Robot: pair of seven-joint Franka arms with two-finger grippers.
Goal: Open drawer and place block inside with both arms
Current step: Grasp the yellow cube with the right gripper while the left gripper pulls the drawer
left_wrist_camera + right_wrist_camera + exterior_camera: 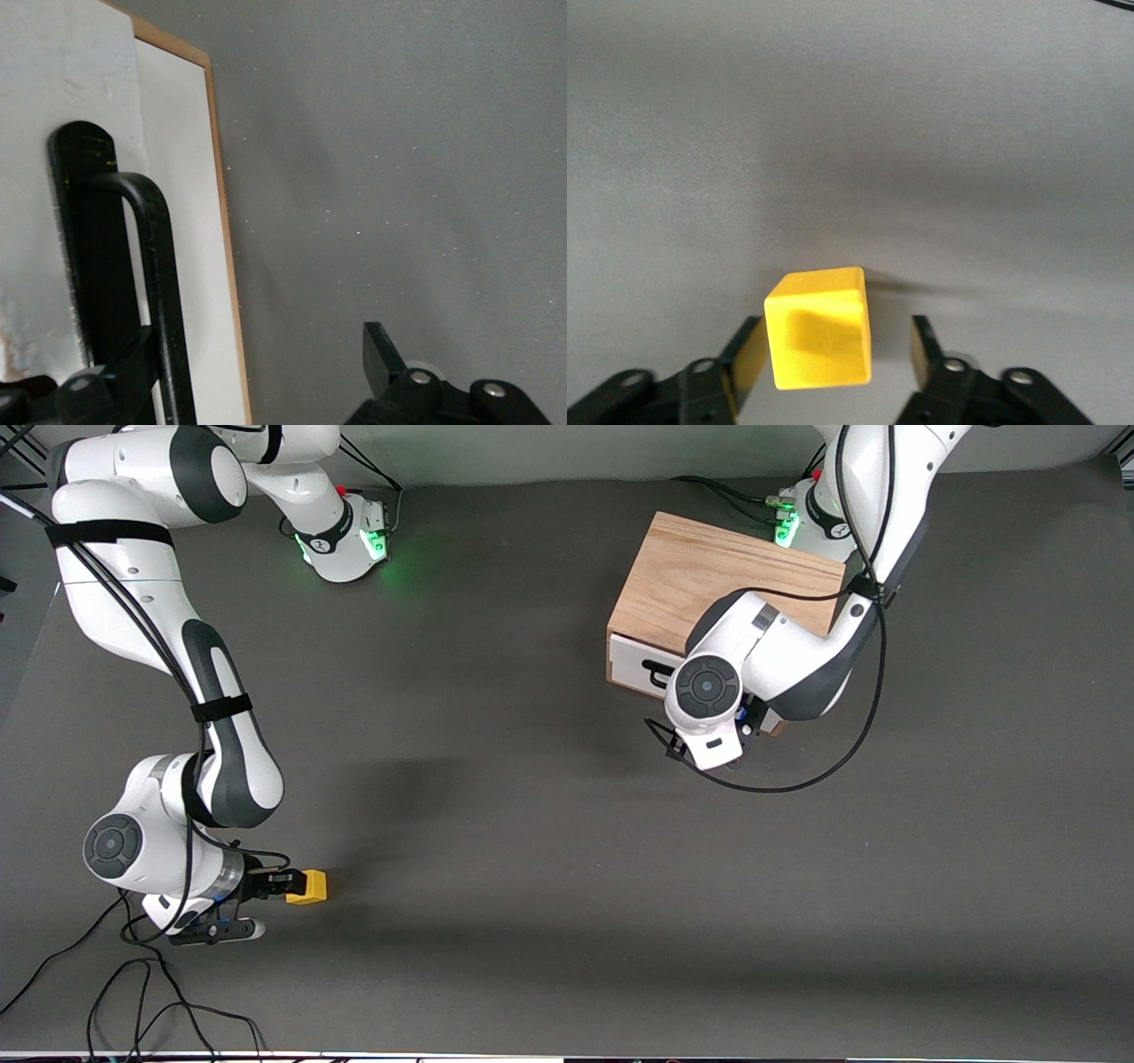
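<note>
The yellow block (310, 887) (819, 328) rests on the grey mat near the right arm's end of the table. My right gripper (279, 906) (833, 354) is low around it and open: one finger touches a side of the block, and a gap shows at the other side. The drawer (638, 662) (177, 177) sits pushed into its oak box (709, 576). My left gripper (719, 748) (248, 354) is in front of the drawer, open, with one finger against the black bar handle (159, 266) and the other out over the mat.
Black cables (797, 779) loop from the left arm over the mat in front of the box. More cables (142, 992) trail on the mat beside the right arm, near the table's front edge.
</note>
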